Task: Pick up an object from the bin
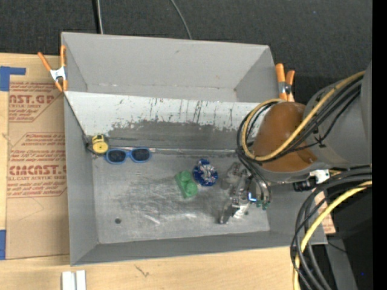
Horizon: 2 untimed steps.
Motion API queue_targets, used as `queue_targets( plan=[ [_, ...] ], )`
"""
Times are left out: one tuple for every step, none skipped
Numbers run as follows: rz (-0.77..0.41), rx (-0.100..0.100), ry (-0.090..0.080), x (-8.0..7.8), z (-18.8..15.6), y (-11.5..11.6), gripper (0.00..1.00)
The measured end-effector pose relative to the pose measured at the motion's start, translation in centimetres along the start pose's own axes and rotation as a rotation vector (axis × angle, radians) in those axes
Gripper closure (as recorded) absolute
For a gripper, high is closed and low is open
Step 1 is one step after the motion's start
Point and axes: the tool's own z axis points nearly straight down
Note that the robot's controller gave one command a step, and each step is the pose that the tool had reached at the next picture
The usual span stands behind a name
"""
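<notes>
fingers: right floor | bin: green lump, blue ball, sunglasses, yellow roll

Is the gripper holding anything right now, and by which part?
Cannot tell. The gripper is at the grey bin's right side; the blue-and-white round thing and green lump lie apart from it.

On the floor of the grey metal bin lie a few small loose things. A small yellow round piece sits in the far left corner. A pair of blue plastic sunglasses lies just beside it, along the back wall. Near the middle, a crumpled green lump lies just beside a round blue-and-white object.
</notes>
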Motion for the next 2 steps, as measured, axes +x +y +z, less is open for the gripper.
queue_targets(
  plan=[
    [-0.014,-0.005,-0.008,-4.8,-0.8,7.6,0.00],
    [-0.083,0.000,-0.012,-5.4,-0.3,12.6,0.00]
  ],
)
